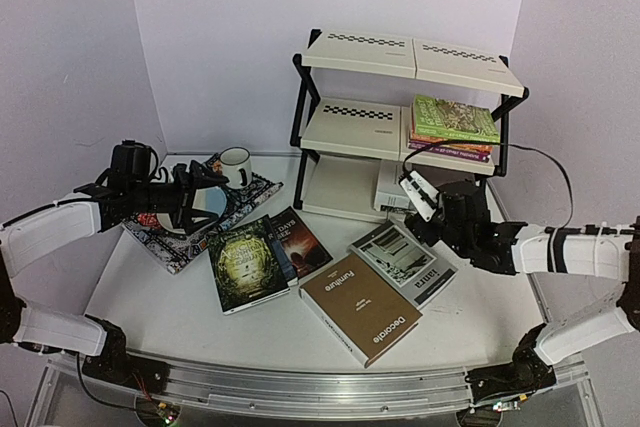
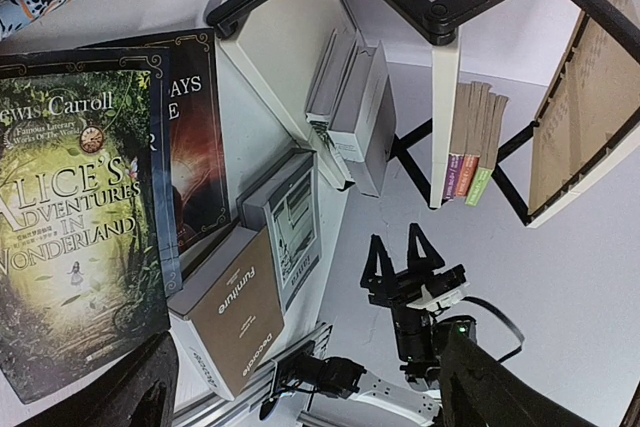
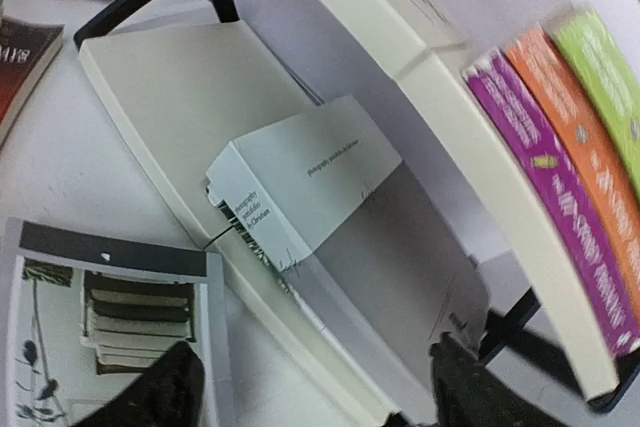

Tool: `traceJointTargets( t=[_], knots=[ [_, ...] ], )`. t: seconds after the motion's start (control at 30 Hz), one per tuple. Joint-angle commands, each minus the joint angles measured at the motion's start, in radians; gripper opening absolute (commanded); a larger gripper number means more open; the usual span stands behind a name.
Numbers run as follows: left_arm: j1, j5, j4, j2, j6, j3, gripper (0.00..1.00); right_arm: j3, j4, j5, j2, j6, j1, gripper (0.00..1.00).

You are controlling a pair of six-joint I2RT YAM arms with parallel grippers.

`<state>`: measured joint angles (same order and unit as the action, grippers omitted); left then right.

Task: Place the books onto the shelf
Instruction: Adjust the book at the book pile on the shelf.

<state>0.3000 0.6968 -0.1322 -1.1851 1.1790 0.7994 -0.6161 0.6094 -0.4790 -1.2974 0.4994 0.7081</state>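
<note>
The left gripper point(image 1: 205, 197) hovers, fingers wide and empty, beside the thin, stiff Alice paperback point(image 1: 245, 264) flat on the bench point(image 1: 150, 297); its spine edge looks the safest hold. The brown Decorate hardback point(image 1: 360, 307) seems heavier. The right gripper point(image 1: 418, 194), fingers parted and empty, faces the white book point(image 3: 300, 187) on the shelf point(image 1: 355, 129).

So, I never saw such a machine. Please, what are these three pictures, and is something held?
Two robot arms stand at a table's near edge. One picture looks down from above; the other two come from cameras on each wrist. On the table lie the Alice book, a dark novel, the brown book and the grey book. The shelf already carries three colourful books and white ones lower down. The left tool is open, and the right tool seems empty too.
</note>
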Motion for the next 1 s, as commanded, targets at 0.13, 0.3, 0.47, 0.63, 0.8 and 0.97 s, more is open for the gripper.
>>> traceJointTargets(
  t=[0.13, 0.3, 0.47, 0.63, 0.8, 0.97],
  knots=[
    [-0.002, -0.005, 0.013, 0.039, 0.003, 0.022, 0.92, -0.042, -0.251, -0.072, 0.002, -0.636, -0.002, 0.38],
    [-0.002, -0.007, 0.013, 0.055, 0.01, 0.013, 0.91, -0.071, -0.25, -0.104, -0.064, -0.752, -0.017, 0.02],
    [-0.002, -0.015, 0.012, 0.075, 0.016, 0.0, 0.91, -0.083, -0.215, -0.064, -0.14, -0.857, -0.092, 0.0],
    [-0.002, -0.016, 0.013, 0.079, 0.016, -0.005, 0.91, -0.089, -0.098, -0.046, -0.22, -0.878, -0.13, 0.0],
    [-0.002, -0.017, 0.012, 0.095, 0.015, -0.011, 0.91, -0.11, -0.026, -0.059, -0.296, -0.856, -0.14, 0.0],
    [-0.002, -0.016, 0.011, 0.104, 0.019, -0.019, 0.91, -0.124, 0.02, -0.082, -0.332, -0.843, -0.158, 0.0]
  ],
)
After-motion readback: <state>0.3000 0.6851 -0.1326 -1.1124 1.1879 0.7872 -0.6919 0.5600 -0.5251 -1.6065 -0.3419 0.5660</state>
